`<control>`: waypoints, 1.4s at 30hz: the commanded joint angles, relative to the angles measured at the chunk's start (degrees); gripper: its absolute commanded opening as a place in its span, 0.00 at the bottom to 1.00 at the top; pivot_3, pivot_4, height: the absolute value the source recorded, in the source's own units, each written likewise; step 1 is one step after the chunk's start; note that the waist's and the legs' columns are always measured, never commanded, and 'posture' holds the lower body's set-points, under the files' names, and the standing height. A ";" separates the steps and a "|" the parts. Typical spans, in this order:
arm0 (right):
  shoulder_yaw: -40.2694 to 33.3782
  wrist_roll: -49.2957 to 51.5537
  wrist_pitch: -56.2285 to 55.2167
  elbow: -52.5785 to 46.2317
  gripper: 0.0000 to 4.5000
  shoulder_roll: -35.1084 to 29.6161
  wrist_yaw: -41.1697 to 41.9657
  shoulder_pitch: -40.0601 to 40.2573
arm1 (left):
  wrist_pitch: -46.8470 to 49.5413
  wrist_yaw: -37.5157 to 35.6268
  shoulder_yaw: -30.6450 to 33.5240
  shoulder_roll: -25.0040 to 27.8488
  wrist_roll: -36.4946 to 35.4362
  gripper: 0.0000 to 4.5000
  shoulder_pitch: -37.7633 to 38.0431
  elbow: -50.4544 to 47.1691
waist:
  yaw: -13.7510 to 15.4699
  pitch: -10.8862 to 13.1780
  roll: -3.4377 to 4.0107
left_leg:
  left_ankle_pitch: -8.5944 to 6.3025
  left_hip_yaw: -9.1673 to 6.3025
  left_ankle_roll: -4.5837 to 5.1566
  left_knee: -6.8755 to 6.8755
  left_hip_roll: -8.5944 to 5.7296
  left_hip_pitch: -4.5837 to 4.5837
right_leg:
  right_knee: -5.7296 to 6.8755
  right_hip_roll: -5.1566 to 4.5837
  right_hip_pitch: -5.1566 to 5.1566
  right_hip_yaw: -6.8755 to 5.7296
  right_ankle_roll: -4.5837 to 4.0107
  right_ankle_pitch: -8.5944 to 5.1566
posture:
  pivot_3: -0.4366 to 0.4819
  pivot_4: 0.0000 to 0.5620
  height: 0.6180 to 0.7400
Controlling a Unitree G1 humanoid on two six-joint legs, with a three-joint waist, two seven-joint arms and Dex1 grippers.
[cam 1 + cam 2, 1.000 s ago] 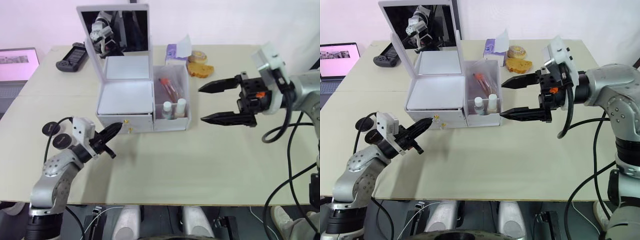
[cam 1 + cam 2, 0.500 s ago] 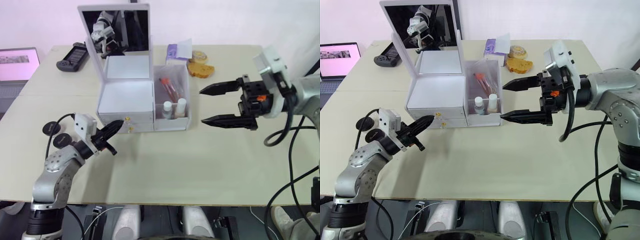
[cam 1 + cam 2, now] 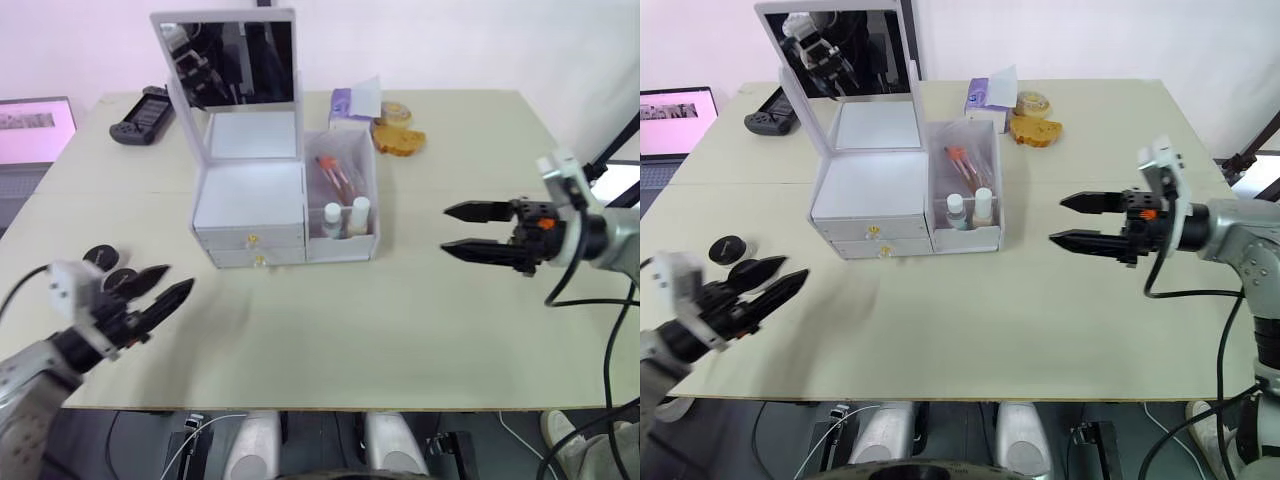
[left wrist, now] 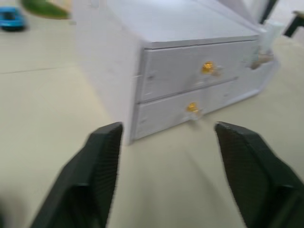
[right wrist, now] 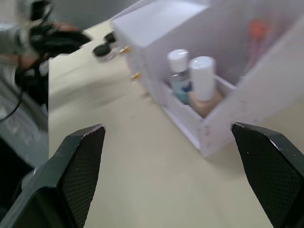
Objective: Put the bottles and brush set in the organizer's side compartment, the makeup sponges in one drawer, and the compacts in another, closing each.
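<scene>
1. Organizer [image 3: 250,205]: white box standing mid-table, mirror lid [image 3: 228,55] raised at the far side. It is likely light plastic and would slide if pushed hard.
2. Upper drawer [image 4: 190,71] and lower drawer [image 4: 187,111]: both fronts sit flush, so they read as closed. Each has a small gold knob, the only place to grip. The knobs look smooth and tiny, so a fingertip pinch is needed.
3. Side compartment [image 3: 345,195], right of the drawers: holds two white-capped bottles [image 5: 192,76] upright at its near end, and a clear-sleeved brush set [image 3: 335,172] lying behind them. The bottles look rigid and light, the sleeve soft and slippery.
4. Compacts [image 3: 108,270]: two flat black discs on the table, left of the organizer and apart from it. They are thin and likely hard, so best gripped across the rim.
5. Makeup sponges: cannot locate them.
6. Left gripper [image 3: 160,289]: fingers spread, empty, near left, just beside the compacts.
7. Right gripper [image 3: 468,229]: fingers spread wide, empty, well right of the organizer.
</scene>
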 commanded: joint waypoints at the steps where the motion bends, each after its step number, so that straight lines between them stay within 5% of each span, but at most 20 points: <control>1: -5.65 -2.63 -4.79 6.29 1.00 -1.03 0.23 4.15 | -6.26 -3.15 8.93 -1.56 2.48 0.99 5.22 6.33 | -0.06 0.00 0.00 | -0.01 0.02 0.01 -0.01 0.00 0.00 | -0.04 0.00 0.01 0.00 0.00 0.00 | 0.48 0.27 1.00; 8: -8.60 -11.21 -22.28 28.29 1.00 -0.52 -0.36 5.76 | -17.91 -6.74 19.12 5.65 7.66 0.99 3.14 39.36 | -0.49 -0.03 -0.06 | -0.02 0.07 0.00 0.00 0.00 0.20 | 0.02 -0.03 0.08 0.00 -0.02 -0.02 | 0.48 0.27 1.00; 20: -10.53 -14.00 -30.40 37.41 1.00 -0.56 -0.65 5.59 | -21.38 -10.39 18.09 10.66 9.73 0.99 -2.08 47.24 | -1.08 -0.04 0.00 | -0.02 0.15 -0.02 -0.16 0.00 0.26 | -0.05 -0.08 0.12 0.02 -0.01 0.00 | 0.48 0.27 1.00; 28: -8.70 -11.96 -26.37 31.73 1.00 2.30 -0.66 2.42 | -20.72 -9.91 16.73 7.45 9.54 0.99 -0.67 39.50 | -2.05 -0.04 0.00 | -0.02 0.14 -0.02 -0.19 0.00 0.39 | 0.01 -0.08 0.20 0.03 -0.01 -0.01 | 0.48 0.27 1.00; 36: -0.77 -3.57 -10.00 4.16 1.00 5.66 -0.72 -0.91 | -15.83 -2.97 13.44 -3.15 7.37 0.99 6.47 13.69 | -1.64 -0.02 0.00 | -0.02 0.14 -0.02 -0.16 0.01 0.43 | 0.04 -0.08 0.26 0.10 0.02 -0.01 | 0.48 0.27 1.00; 42: 6.85 0.68 -1.24 -6.34 1.00 5.11 0.71 -11.24 | -19.29 0.10 9.83 -10.19 11.00 0.99 9.49 9.20 | -1.53 0.00 -0.05 | -0.03 0.13 -0.02 -0.16 0.01 0.40 | 0.00 -0.08 0.23 0.09 0.01 -0.03 | 0.48 0.27 1.00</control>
